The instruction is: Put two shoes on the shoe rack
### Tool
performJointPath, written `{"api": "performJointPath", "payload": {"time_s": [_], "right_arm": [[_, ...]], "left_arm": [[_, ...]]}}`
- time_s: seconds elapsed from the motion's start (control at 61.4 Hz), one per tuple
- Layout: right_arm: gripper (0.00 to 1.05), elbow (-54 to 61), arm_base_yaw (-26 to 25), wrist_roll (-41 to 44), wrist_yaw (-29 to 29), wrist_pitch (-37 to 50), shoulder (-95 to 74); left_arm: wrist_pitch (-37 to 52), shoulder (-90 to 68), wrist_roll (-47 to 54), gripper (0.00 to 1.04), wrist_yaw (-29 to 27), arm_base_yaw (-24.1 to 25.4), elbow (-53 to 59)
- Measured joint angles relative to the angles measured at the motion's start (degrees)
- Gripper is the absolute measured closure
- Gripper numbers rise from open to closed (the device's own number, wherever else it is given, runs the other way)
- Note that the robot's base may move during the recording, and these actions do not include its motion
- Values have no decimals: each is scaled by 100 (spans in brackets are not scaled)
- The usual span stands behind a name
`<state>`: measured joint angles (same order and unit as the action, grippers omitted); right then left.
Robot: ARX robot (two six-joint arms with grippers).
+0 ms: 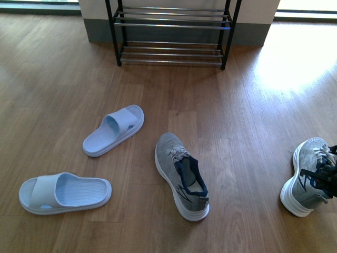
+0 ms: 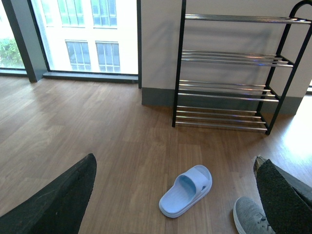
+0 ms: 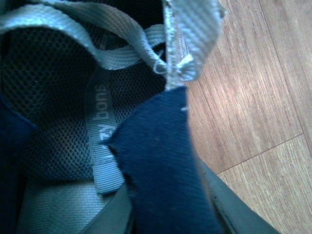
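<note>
Underfoot, a brown wood-plank floor point(image 1: 237, 121), with a bright patch of sunlight point(image 1: 295, 52) toward the far right. Nearest on the left, a pale blue slide point(image 1: 66, 192) lying crosswise. A little farther off, a second pale blue slide point(image 1: 113, 130), angled toward the rack. Near the middle, sole down on the planks, the middle sneaker point(image 1: 181, 175): grey knit, thick white sole, navy lining, toe aimed away. At the right edge, also on the floor and well apart from its mate, the far-right sneaker point(image 1: 305, 179). Over its opening, the black right gripper point(image 1: 323, 171). In the right wrist view, a navy collar point(image 3: 161, 165) squeezed between grey fingers point(image 3: 234, 212), so jaws pinching that collar, with the tongue label and laces just beyond. In the left wrist view, the left gripper point(image 2: 174, 163) held above the floor, black fingers point(image 2: 53, 204) spread wide. Farthest, against a pale wall point(image 2: 156, 48) with grey skirting, the shoe rack point(image 1: 171, 26): black frame, tiers of chrome bars, well apart from both sneakers. Left of it, a tall window point(image 2: 83, 34) with a building outside.
</note>
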<state>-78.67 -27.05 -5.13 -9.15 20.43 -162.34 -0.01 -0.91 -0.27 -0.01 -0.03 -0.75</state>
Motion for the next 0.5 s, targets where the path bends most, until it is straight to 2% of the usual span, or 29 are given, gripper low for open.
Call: {"api": "performJointPath", "payload": {"time_s": [0.114,0.309,0.505], "right_arm": [[104,11,9,28,15,0,0],[104,92,13,42,20,74,42],[104,581,81,168,166,518,293]], "left_arm": [[0,0,0,9,2,0,0],[0,0,0,9,0,0,0],[0,0,0,9,0,0,0]]}}
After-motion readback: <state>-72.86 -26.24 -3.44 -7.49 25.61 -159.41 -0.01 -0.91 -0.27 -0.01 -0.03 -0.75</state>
